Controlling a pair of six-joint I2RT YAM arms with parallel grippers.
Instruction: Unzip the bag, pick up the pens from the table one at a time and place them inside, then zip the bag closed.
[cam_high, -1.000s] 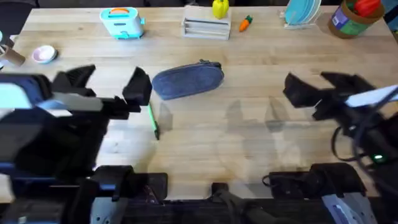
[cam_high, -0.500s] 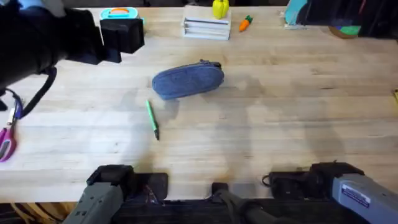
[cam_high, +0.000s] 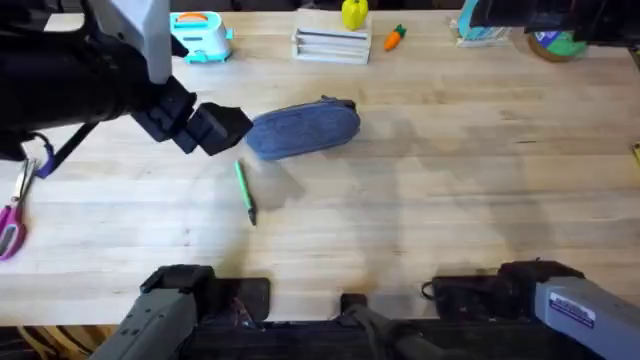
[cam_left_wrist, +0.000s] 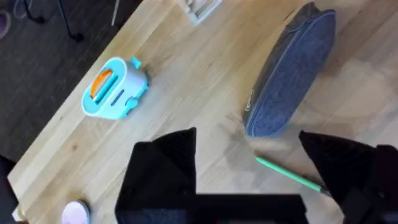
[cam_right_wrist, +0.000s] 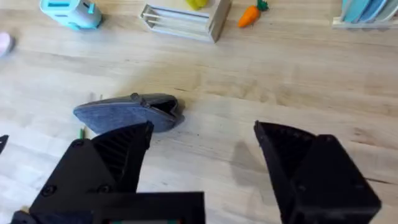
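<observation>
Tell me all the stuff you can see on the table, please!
Grey-blue fabric pencil pouch: one, middle of the table, unzipped.
Bright green pen: one, on the wood just in front of the pouch's left end.
Teal toy toaster: one, orange on top, far edge towards the left.
Pale slatted wooden rack: one, far edge, middle.
Small yellow toy: one, on top of the rack.
Orange toy carrot: one, right of the rack.
Pink-handled scissors: one, left edge.
Light wooden tabletop: one, under everything.
Left gripper: black, open, above the pen by the pouch's left end.
Right gripper: black, open, raised over the table.
</observation>
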